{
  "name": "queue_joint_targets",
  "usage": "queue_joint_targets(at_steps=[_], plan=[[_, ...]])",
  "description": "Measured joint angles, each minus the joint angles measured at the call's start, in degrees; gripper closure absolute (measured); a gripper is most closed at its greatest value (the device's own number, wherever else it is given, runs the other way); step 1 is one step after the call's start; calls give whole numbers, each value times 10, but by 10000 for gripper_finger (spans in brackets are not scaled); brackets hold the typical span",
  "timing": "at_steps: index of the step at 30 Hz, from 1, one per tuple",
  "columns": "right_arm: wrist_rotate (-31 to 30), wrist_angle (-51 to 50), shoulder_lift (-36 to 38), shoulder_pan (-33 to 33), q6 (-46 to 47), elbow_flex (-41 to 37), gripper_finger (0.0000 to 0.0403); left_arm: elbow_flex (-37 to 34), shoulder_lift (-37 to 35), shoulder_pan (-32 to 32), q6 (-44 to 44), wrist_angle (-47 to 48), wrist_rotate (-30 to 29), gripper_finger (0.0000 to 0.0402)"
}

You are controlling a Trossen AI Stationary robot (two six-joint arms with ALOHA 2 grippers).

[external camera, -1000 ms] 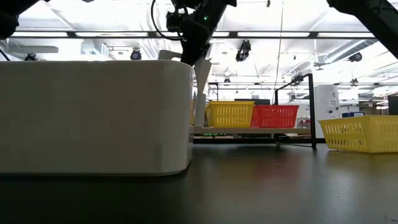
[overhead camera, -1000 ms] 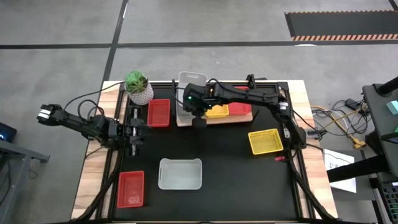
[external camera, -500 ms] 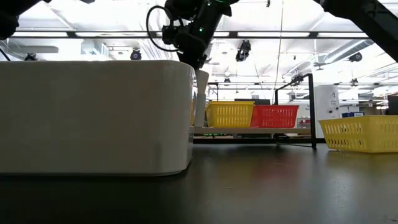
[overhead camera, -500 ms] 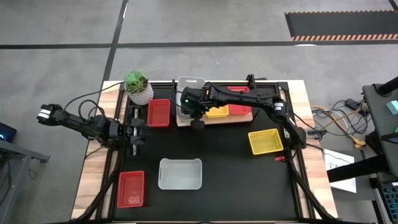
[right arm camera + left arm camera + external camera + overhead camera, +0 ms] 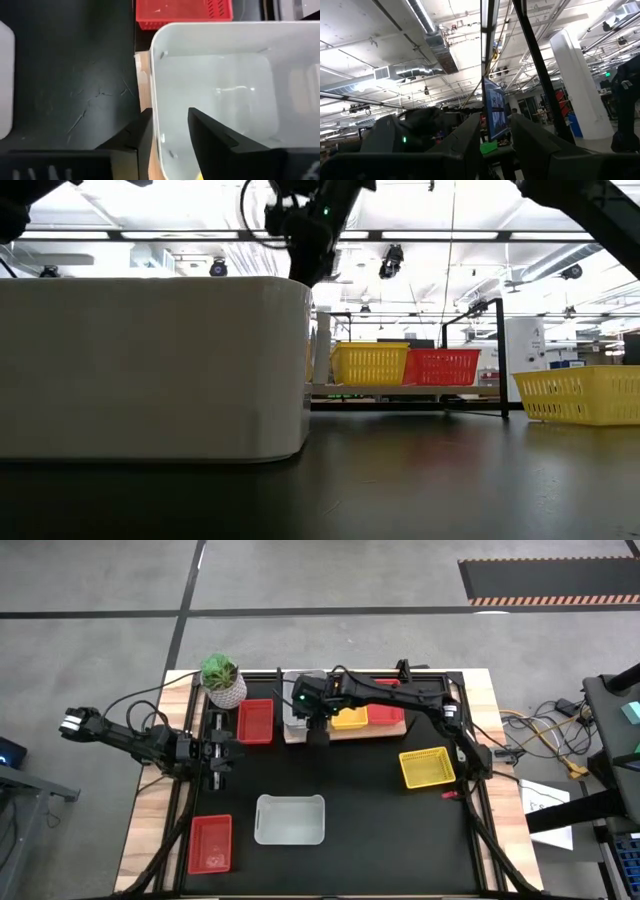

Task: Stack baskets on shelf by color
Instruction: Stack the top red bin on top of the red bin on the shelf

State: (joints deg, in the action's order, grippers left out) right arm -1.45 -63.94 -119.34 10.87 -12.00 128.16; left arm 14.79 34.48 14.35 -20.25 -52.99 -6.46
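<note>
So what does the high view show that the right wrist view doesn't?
Only the high view shows the potted plant, the yellow basket on the mat, the red basket at the front corner, and the left end effector waiting at the left. Only the right wrist view shows the right end effector straddling the white basket's wall. Both show that white basket on the shelf and the red basket beside it.

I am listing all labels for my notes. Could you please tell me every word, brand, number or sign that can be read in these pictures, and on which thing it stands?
None can be read.
The baskets, the shelf and the plant pot show no lettering.
Left wrist view: a hanging screen shows a picture, too blurred to read.
Low view: signs in the room behind are too small to read.
</note>
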Motion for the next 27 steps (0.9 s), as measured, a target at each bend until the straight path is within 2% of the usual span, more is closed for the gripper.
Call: queue_joint_targets(at_steps=[3, 6, 9, 13, 15, 18, 21, 25, 27], plan=[[-3, -37, 1, 0, 8, 35, 282, 0, 0, 0, 0, 3, 0, 306], [-53, -66, 17, -9, 33, 41, 295, 0, 0, 0, 0, 12, 0, 306], [-100, -83, 54, -33, 40, 8, 325, 0, 0, 0, 0, 10, 0, 306], [-102, -64, 125, -72, 66, -81, 371, 0, -4, 0, 0, 10, 0, 306], [-106, -16, 166, -93, 80, -141, 388, 0, -5, 0, 0, 10, 0, 306], [-108, 92, 227, -126, 90, -249, 391, 0, -3, 0, 2, 10, 0, 306], [-141, 196, 284, -153, 90, -364, 390, 0, 7, 0, 4, 10, -5, 306], [-174, 336, 353, -171, 67, -511, 390, 0, 23, 0, 4, 10, -47, 306], [-175, 448, 381, -178, 41, -586, 390, 0, 32, 0, 4, 10, -83, 306]])
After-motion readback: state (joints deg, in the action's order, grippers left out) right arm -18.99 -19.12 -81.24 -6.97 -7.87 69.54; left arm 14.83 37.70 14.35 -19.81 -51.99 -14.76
